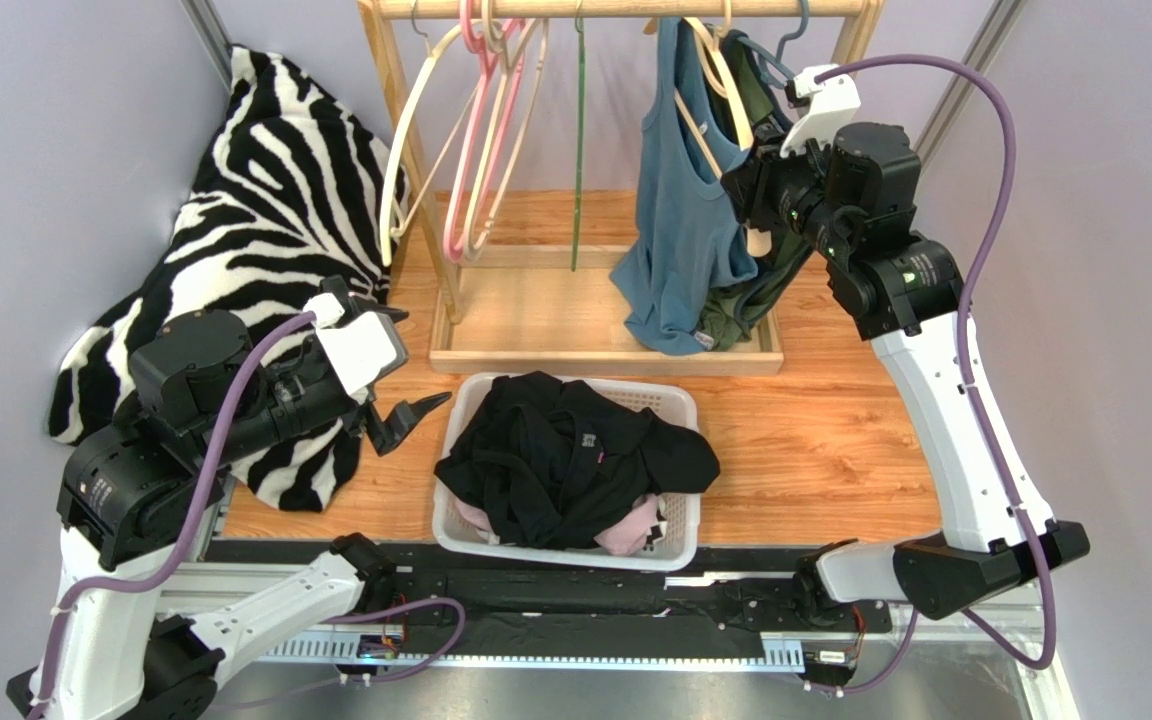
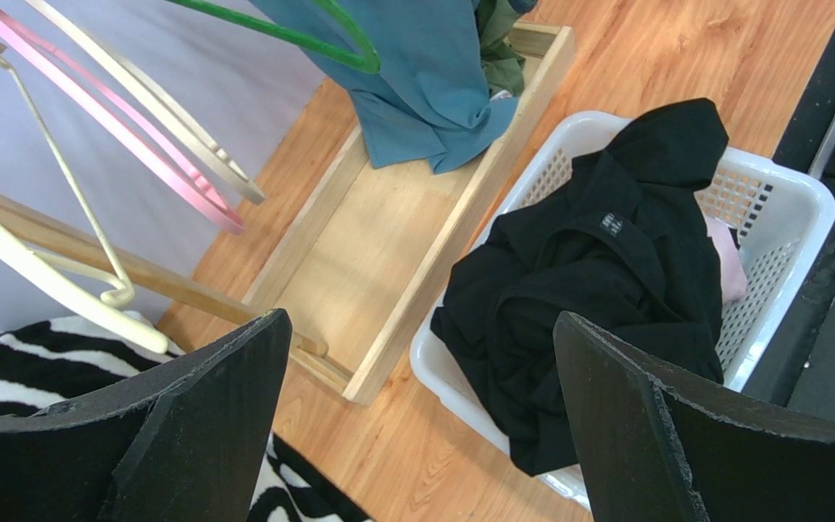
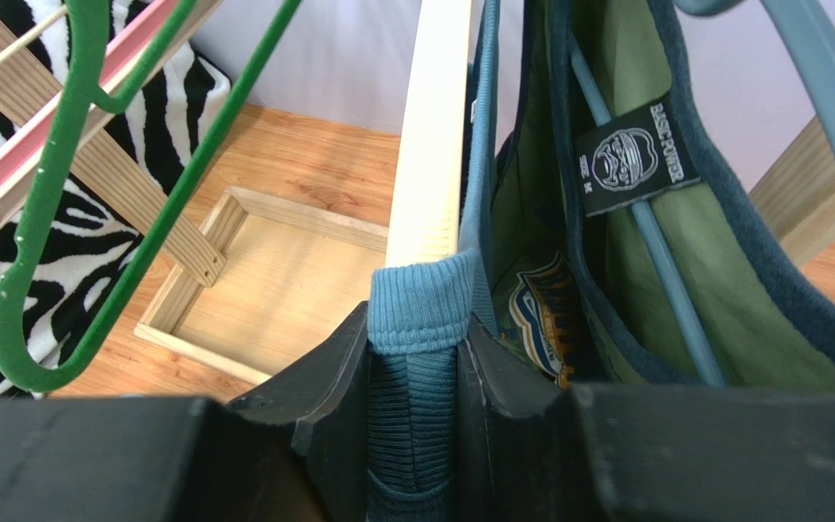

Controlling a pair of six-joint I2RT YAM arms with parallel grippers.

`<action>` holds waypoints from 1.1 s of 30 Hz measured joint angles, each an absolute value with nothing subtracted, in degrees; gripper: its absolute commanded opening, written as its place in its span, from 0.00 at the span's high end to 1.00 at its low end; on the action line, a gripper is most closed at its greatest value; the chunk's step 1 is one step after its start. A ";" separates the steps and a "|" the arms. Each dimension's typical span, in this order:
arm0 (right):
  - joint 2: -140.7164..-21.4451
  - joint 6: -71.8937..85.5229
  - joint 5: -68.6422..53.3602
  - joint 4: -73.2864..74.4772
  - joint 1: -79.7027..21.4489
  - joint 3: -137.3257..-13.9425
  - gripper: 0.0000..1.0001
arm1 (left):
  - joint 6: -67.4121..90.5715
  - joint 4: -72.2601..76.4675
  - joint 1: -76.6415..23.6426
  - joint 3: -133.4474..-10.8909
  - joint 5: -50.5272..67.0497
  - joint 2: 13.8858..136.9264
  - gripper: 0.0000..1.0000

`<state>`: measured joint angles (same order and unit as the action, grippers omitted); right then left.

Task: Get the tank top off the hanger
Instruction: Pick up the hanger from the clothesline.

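The blue ribbed tank top hangs on a cream wooden hanger at the right of the clothes rack. My right gripper is up beside it, shut on the top's shoulder strap. In the right wrist view the strap is pinched between my fingers, next to the hanger's cream arm. My left gripper is open and empty, high at the left of the basket. Its wrist view shows the tank top's hem hanging into the rack's base, far from the gripper.
A white basket of black and pink clothes sits in front of the rack's wooden base tray. A green shirt on a blue hanger hangs behind the tank top. Empty cream, pink and green hangers hang left. A zebra blanket lies far left.
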<state>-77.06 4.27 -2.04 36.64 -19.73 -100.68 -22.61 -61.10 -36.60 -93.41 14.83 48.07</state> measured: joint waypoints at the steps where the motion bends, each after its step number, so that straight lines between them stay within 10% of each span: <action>1: -77.32 4.25 -2.02 36.56 -19.84 -101.06 1.00 | -22.61 -61.08 -36.60 -93.41 14.92 48.05 0.01; 21: -73.78 4.99 -4.08 22.68 -20.97 -99.83 0.99 | -22.87 -61.10 -36.60 -93.38 14.92 47.62 0.04; 24: -74.96 4.78 -4.69 25.50 -20.97 -102.78 0.58 | -22.87 -61.10 -36.60 -93.38 14.90 47.62 0.04; 33: -92.01 4.62 -5.74 45.45 -20.93 -126.74 0.31 | -23.05 -61.10 -36.60 -93.38 14.90 47.57 0.04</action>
<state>-92.01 4.62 -5.74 45.45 -20.93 -126.74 -23.05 -61.10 -36.60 -93.38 14.90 47.57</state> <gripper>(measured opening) 0.668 0.964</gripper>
